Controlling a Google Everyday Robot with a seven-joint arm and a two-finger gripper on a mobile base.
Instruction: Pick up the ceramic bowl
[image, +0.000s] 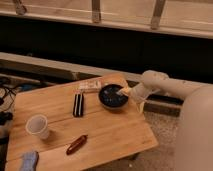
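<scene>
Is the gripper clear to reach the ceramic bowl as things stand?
Probably yes: the gripper sits at the rim of the ceramic bowl, with nothing between them; the black rectangular object lies apart on the bowl's other side.

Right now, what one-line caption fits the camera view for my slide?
The gripper at the right rim of the dark ceramic bowl on a wooden table, white cup at left.
</scene>
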